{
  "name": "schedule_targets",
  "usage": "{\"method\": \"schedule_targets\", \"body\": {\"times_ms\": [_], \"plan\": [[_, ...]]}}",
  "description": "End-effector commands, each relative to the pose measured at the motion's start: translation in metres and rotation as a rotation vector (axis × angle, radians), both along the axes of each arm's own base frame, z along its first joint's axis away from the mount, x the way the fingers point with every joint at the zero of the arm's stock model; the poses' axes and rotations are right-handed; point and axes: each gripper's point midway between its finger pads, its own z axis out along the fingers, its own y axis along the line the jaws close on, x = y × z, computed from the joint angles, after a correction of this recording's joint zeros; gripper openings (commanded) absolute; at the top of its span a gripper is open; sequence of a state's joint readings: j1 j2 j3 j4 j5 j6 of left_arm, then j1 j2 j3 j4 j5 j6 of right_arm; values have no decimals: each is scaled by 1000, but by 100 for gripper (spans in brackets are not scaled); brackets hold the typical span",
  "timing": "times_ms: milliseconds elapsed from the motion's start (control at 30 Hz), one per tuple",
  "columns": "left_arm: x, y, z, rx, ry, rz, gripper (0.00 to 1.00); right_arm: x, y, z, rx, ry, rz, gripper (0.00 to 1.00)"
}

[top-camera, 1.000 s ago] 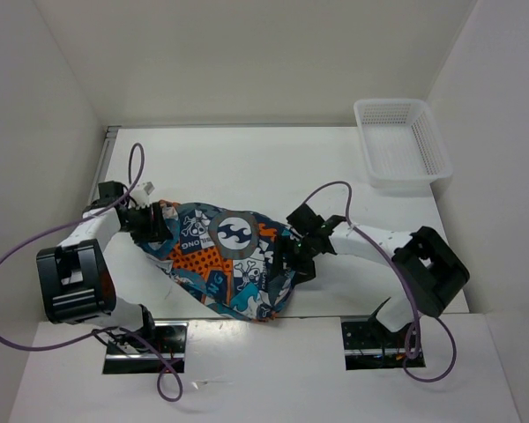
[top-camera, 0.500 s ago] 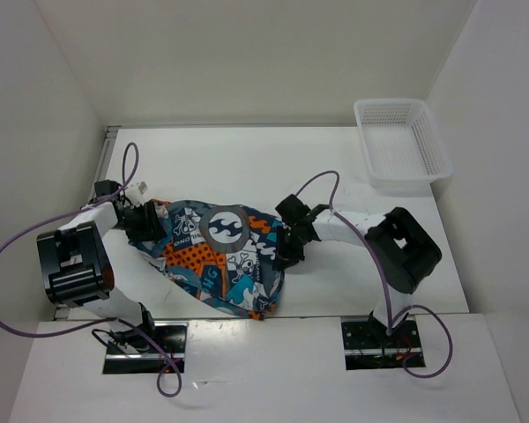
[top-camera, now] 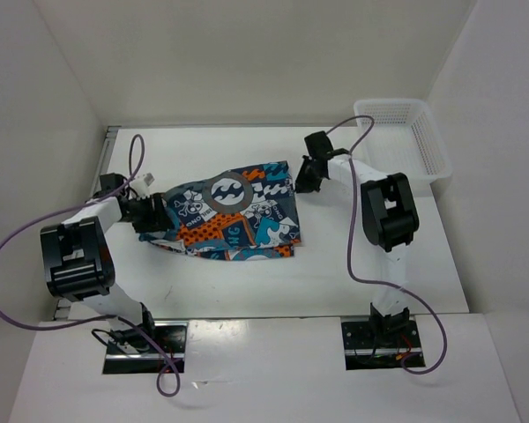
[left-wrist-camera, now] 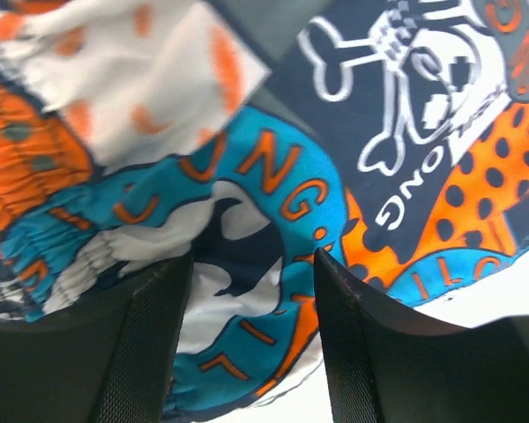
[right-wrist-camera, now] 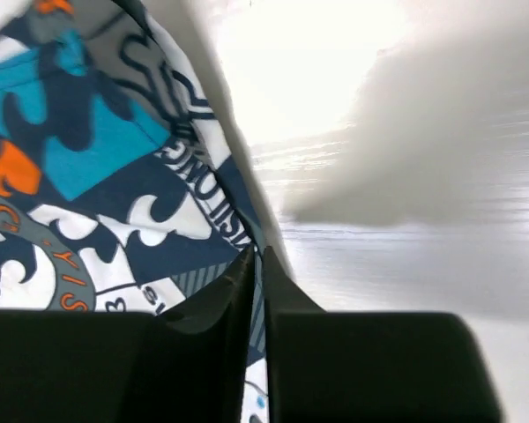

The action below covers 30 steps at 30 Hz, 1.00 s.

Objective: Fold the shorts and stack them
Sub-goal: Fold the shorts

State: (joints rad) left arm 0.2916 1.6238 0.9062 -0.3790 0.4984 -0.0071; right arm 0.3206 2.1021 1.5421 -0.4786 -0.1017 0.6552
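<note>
Right pincer [top-camera: 301,179] nips shorts' [top-camera: 238,216] edge — left pincer [top-camera: 152,218] opposite.

Bare table [top-camera: 317,273] spans the lower centre and right of the top view. The shorts [top-camera: 238,216] fill the middle, the white basket [top-camera: 401,141] blocks the upper right corner, and walls [top-camera: 53,106] close in both sides.

The right gripper [top-camera: 297,182] climbs from the frame's centre to the upper centre, its jaws now pinched on an edge of the shorts [top-camera: 234,216], whose lower-right bulge is drawn upward so they lie flatter and higher
</note>
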Motion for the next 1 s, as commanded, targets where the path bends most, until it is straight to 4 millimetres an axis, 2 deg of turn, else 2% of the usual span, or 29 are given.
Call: {"method": "schedule_targets", "body": {"times_ms": [0,33,67,100,133,167,200,233,267,300,333,367,400,467,500,533,567,600,700,767,967], "plan": [[30,-9,25,-18,-104,-57,65,3,-12,32,-70,-51,4,14],[42,-6,42,-5,-148,-58,66,6,-21,42,-66,-75,-27,18],[46,-5,57,6,-182,-59,66,-5,-24,41,-64,-66,-35,23],[45,-1,65,28,-176,-46,66,-6,-34,70,-25,-118,-75,25],[52,4,83,55,-211,-38,68,-10,-35,81,-10,-147,-84,29],[48,6,97,76,-222,-28,68,-27,-39,74,9,-118,-86,36],[47,9,104,95,-231,-18,68,-36,-39,98,41,-161,-86,40],[43,19,116,131,-254,15,68,-53,-41,88,45,-130,-77,45],[35,22,116,141,-240,31,66,-65,-36,91,80,-118,-52,52],[31,27,117,152,-242,50,64,-77,-35,103,114,-135,-44,54],[22,36,120,176,-243,83,61,-97,-35,87,128,-81,-43,54],[16,38,117,175,-235,94,51,-109,-24,89,177,-71,2,54],[3,39,100,175,-191,108,48,-118,-21,94,195,-75,12,54],[-8,35,89,152,-172,109,49,-145,-8,82,208,-21,67,54],[-14,30,81,130,-154,99,74,-152,-7,77,205,7,68,54],[-21,26,66,107,-117,92,85,-165,-1,73,211,25,98,54],[-25,22,59,87,-94,85,90,-171,2,72,217,32,112,56],[-28,20,51,78,-69,84,92,-174,5,72,238,36,126,57],[-31,15,36,37,-25,72,94,-177,9,53,245,88,134,58],[-26,17,38,45,-48,72,94,-173,11,51,252,84,127,58],[-20,25,33,74,-37,86,85,-166,15,29,250,131,118,54]]}}
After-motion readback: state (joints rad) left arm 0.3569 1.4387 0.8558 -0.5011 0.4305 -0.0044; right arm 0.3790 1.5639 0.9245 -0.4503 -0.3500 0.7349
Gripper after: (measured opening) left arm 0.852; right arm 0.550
